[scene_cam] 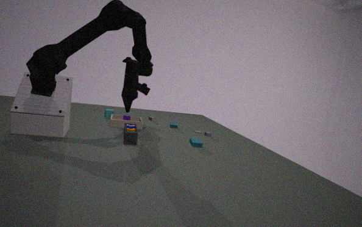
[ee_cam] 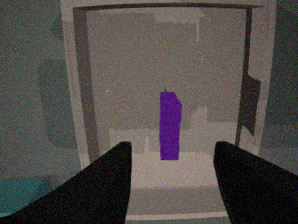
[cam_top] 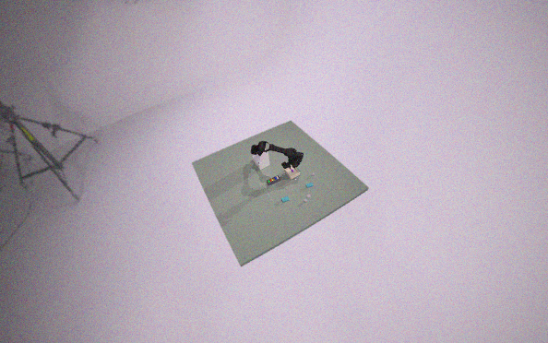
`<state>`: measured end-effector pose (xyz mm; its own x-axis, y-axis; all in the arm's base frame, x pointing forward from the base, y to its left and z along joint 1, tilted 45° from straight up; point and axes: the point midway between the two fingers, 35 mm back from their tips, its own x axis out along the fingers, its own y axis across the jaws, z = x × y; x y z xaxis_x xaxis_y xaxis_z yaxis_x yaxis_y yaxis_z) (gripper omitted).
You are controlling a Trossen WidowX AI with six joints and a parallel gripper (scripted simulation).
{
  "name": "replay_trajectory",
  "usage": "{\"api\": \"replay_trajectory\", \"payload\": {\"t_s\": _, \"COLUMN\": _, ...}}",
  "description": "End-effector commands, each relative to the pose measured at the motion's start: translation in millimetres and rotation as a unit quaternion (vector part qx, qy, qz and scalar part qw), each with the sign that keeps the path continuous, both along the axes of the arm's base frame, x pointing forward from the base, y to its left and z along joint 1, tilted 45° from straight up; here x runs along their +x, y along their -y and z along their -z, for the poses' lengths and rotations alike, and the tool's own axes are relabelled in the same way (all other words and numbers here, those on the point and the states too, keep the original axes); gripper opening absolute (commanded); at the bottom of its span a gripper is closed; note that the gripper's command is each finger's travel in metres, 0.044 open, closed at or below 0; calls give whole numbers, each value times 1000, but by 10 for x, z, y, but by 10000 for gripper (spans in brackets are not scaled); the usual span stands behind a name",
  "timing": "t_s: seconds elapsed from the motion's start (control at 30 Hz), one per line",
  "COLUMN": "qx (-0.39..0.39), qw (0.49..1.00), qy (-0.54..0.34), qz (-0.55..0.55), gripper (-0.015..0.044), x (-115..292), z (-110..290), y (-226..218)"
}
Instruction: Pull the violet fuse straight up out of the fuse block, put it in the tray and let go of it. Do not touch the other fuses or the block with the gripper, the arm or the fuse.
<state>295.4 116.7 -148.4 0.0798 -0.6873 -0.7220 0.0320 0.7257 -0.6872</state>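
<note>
- Two dark fingers of the gripper (ee_cam: 174, 163) stand spread apart with nothing between them; the wrist view shows open air and tray floor in the gap.
- Directly below that gap the violet fuse (ee_cam: 170, 125) sits inside the tray (ee_cam: 72, 83), on its pale floor, clear of both fingers.
- From the exterior view the gripper tips hang above the tray, apart from the fuse, which shows as a small violet block inside the tray walls.
- Whether the fuse stands upright or lies flat cannot be settled from these views; in the wrist view it reads as a tall narrow bar.
- Just in front of the tray, toward the exterior camera, sits the fuse block (scene_cam: 130, 135) with its other fuses (scene_cam: 131, 127) showing as coloured stripes on top; neither the arm (scene_cam: 91, 28) nor the gripper is near them.
- Several small teal blocks (scene_cam: 195, 142) and grey bits lie scattered on the green mat (scene_cam: 244, 183), one teal block close beside the tray, and of no part in the job.
- Judged from this, the pull, the carry and the release look done: fuse out of the block, in the tray, let go.
- What seems left is only to lift the gripper straight away without nudging the fuse, the tray wall or the block in front.
</note>
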Motion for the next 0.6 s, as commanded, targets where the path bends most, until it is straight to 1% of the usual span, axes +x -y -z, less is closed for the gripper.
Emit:
{"api": "replay_trajectory", "payload": {"t_s": 0.0, "qx": 0, "qw": 1000, "qy": 0, "qz": 0, "gripper": 263, "x": 2, "z": -2, "y": -1}}
{"api": "replay_trajectory", "payload": {"t_s": 0.07, "qx": 0, "qw": 1000, "qy": 0, "qz": 0, "gripper": 315, "x": 2, "z": -2, "y": -1}}
{"api": "replay_trajectory", "payload": {"t_s": 0.1, "qx": 0, "qw": 1000, "qy": 0, "qz": 0, "gripper": 330, "x": 0, "z": -23, "y": -22}}
{"api": "replay_trajectory", "payload": {"t_s": 0.2, "qx": -3, "qw": 1000, "qy": -3, "qz": -2, "gripper": 330, "x": -38, "z": -251, "y": -232}}
{"api": "replay_trajectory", "payload": {"t_s": 0.23, "qx": -3, "qw": 1000, "qy": -3, "qz": -3, "gripper": 330, "x": -43, "z": -274, "y": -251}}
{"api": "replay_trajectory", "payload": {"t_s": 0.57, "qx": -3, "qw": 1000, "qy": -3, "qz": -3, "gripper": 330, "x": -43, "z": -274, "y": -251}}
